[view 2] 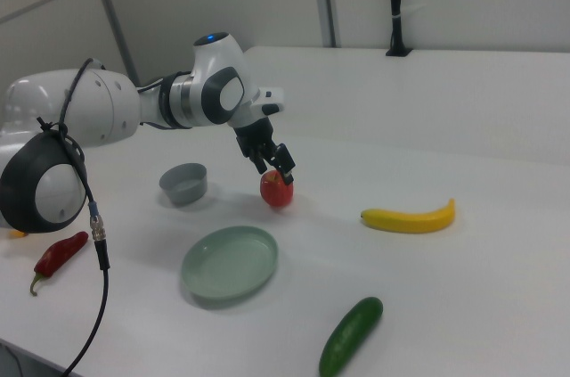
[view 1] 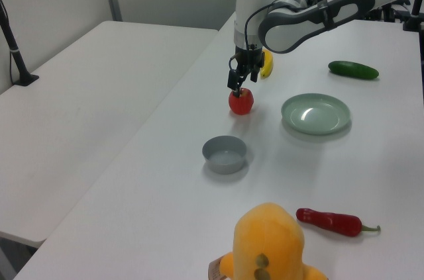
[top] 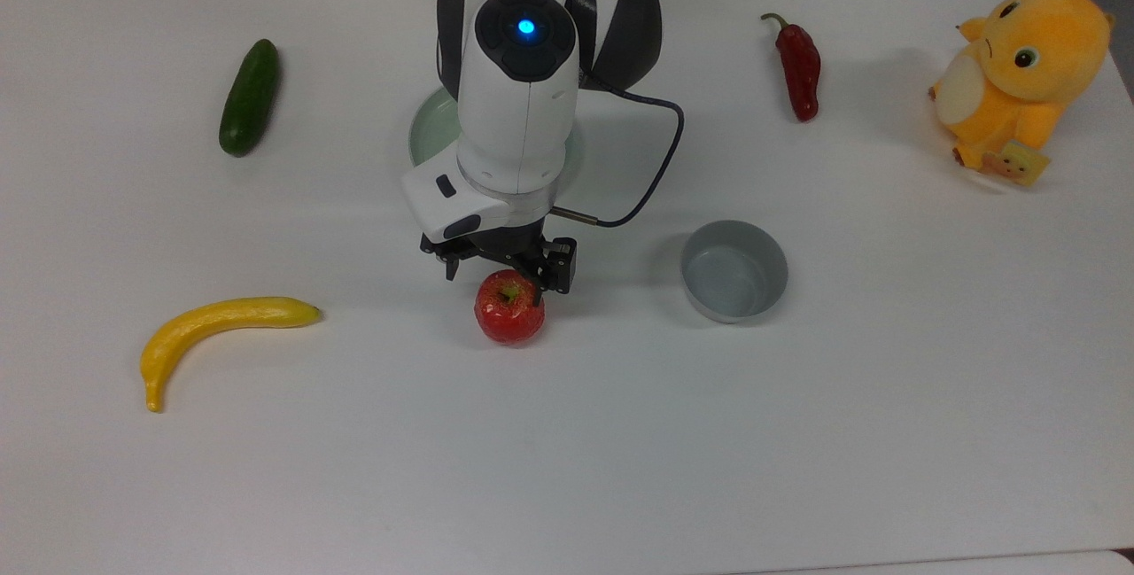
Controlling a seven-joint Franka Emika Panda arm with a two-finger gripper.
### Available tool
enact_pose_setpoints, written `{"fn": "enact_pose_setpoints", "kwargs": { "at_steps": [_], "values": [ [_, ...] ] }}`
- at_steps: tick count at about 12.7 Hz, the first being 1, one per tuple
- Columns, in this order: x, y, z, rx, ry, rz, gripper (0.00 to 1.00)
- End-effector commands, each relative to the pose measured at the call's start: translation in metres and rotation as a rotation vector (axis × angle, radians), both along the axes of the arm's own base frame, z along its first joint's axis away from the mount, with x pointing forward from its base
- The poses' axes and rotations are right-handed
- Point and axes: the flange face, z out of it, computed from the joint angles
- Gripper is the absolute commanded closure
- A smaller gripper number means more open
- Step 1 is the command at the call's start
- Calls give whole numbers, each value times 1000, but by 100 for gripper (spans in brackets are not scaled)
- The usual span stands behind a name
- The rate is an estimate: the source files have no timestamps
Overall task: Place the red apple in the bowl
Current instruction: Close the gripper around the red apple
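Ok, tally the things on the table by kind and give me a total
Fruit: 2, red apple, banana
Vegetables: 2, cucumber, chili pepper
Dishes: 2, grey bowl, green dish
Plush toy: 1
Total: 7

Item count on the white table: one red apple, one grey bowl, one pale green dish, one banana, one cucumber, one dark red chili pepper, one orange plush toy at the upper right of the top view
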Motion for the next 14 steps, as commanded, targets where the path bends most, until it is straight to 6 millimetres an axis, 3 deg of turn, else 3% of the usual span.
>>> {"fn": "enact_pose_setpoints", "kwargs": {
  "at_steps": [1,8,9,10,11,14],
  "values": [
    [4,5,2,-14,-27,-22,0],
    [7,10,-20,-27,-17,-6,0],
    [7,11,-23,-39,-15,3,43],
    [8,10,-23,-38,-23,3,62],
    [8,9,-22,-35,-32,2,74],
    [8,8,-14,-26,-40,-6,75]
  ]
}}
